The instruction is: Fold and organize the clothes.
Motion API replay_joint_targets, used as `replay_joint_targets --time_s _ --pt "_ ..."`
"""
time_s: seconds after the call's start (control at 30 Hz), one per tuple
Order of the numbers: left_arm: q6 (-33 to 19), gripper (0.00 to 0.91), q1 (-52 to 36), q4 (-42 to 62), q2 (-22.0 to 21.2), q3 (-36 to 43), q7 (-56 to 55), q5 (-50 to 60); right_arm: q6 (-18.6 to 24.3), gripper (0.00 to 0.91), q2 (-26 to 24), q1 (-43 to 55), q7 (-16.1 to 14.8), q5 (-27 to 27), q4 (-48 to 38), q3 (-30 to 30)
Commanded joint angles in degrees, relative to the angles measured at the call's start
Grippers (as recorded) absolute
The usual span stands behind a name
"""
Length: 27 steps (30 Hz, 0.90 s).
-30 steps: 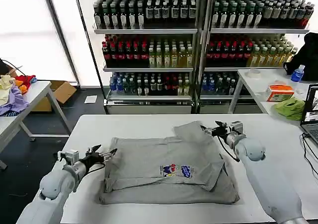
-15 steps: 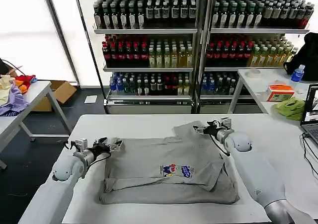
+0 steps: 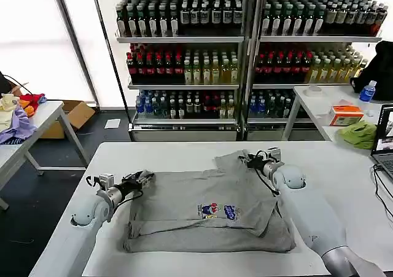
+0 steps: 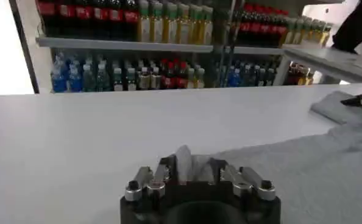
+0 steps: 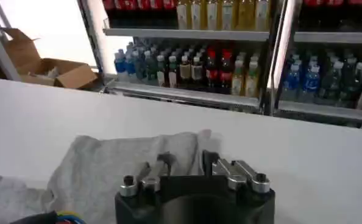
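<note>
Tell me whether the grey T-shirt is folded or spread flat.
Partly folded: the grey T-shirt lies on the white table with doubled layers along its near edge and one sleeve turned up at the far corner.

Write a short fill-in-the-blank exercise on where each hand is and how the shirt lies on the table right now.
1. The grey T-shirt lies on the ____ table.
2. The left hand pinches the shirt's far ____ corner.
3. The right hand is at the far right ____ of the shirt.
4. The cartoon print faces ____.

Missing words: white; left; sleeve; up
</note>
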Motion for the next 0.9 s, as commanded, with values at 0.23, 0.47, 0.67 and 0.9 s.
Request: replay_joint_targets --time_s 0.23,0.47,0.67,0.9 --pt "-2.9 0.01 -0.1 -0.3 0.1 0.3 -1.6 -0.8 0.1 0.0 0.3 -0.9 0.7 1.2 2.0 0.9" --pt "-3.3 0.01 1.2 -5.8 0.7 -0.7 -3.7 -4.1 0.0 0.0 -0.6 -3.8 2.2 5.6 9.1 3.3" --pt "-3.3 0.01 5.0 -11.8 2.1 -3.0 -5.1 -5.6 -1.0 0.0 -3.9 -11.1 3.3 9.5 20.4 7.9" --pt "-4.3 0.01 13.4 -22.7 3.5 -7.4 -7.1 -5.8 -1.8 0.0 -9.3 -23.9 5.1 13.5 38.5 15.0"
